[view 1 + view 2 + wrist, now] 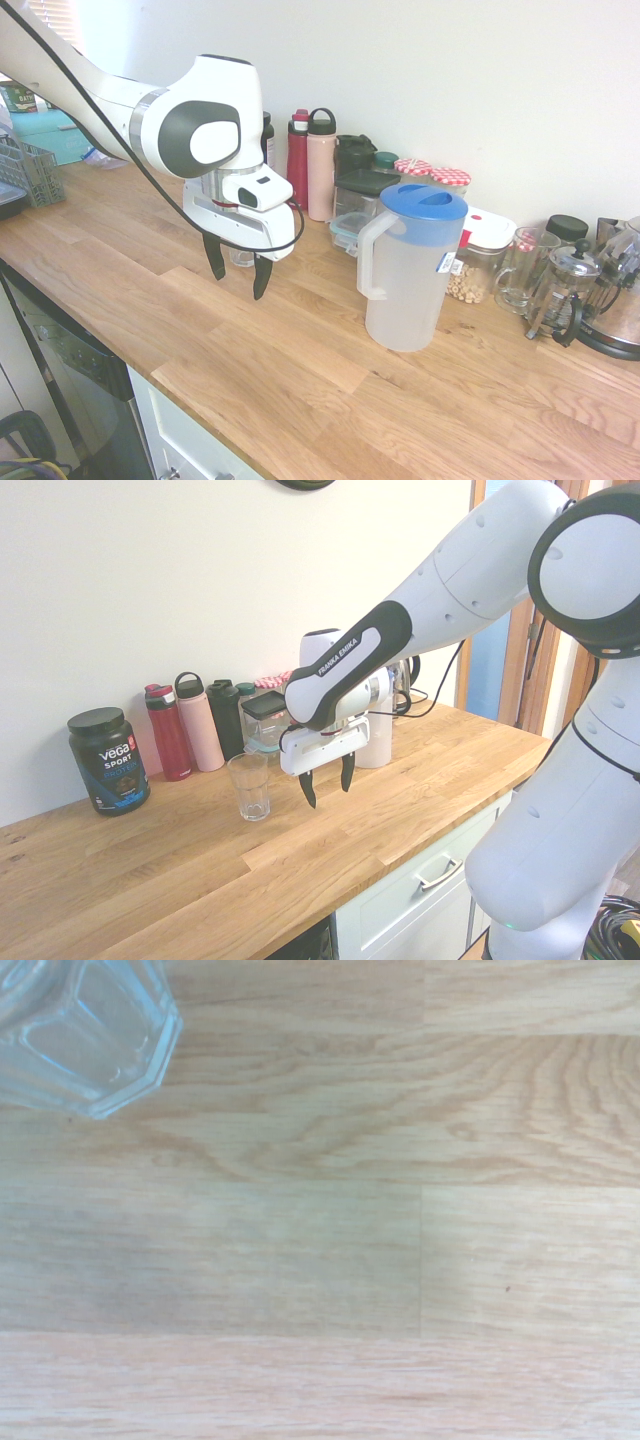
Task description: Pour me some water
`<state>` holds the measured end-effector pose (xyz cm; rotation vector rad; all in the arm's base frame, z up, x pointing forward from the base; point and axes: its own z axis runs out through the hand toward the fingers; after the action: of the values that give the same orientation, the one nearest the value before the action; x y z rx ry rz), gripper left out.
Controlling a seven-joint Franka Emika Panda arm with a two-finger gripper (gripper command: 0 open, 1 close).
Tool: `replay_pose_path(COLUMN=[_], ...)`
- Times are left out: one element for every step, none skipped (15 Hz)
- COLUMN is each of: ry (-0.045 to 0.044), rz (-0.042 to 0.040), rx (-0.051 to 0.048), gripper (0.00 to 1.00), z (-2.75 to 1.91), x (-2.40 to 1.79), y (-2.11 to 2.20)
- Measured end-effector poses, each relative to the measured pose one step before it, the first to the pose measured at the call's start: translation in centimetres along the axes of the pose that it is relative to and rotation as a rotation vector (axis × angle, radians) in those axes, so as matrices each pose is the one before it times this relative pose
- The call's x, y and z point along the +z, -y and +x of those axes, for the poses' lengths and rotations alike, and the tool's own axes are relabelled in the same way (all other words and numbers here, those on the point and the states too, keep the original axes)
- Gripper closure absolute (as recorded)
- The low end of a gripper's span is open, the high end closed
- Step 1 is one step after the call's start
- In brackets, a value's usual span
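The first exterior view stands near the worktop (330, 390), off its front edge, and looks down along it toward the wall; the arm enters from the left. The second exterior view looks from the opposite end, from further back, with the arm entering from the right. Both take in the gripper (238, 272), the jug (408, 268) and the bottles (311, 165). The wrist view looks straight down at the wood from close by, a glass (82, 1032) at its corner.

The dark tub (108, 759) reads "Vega Sport"; the arm (345, 655) reads "Franka Emika".
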<state>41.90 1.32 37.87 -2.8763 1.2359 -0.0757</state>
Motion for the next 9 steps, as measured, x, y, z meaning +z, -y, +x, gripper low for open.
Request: replay_pose_path(ry=[-0.00038, -0.00507, -0.00526, -0.00691, -0.01173, -0.01443, -0.01384, -0.01363, -0.01228], rz=[0.00175, 0.00715, 0.00563, 0.00659, 0.00834, 0.00530, 0.00459, 0.00277, 0.00410], rx=[0.00085, 0.00116, 0.00496, 0.00979, 0.00940, 0.00762, 0.00722, 0.00692, 0.01210], gripper=[0.00, 0.00, 0.00, 0.00, 0.00, 0.00, 0.00, 0.00, 0.00], z=[0.011, 0.056, 0.101, 0.197, 0.389, 0.541, 0.664, 0.687, 0.650], x=[0.008, -0.057, -0.142, -0.400, -0.929, -1.363, -1.906, -2.282, -2.533], y=[0.012, 0.058, 0.067, 0.150, 0.259, 0.251, 0.156, -0.013, -0.252])
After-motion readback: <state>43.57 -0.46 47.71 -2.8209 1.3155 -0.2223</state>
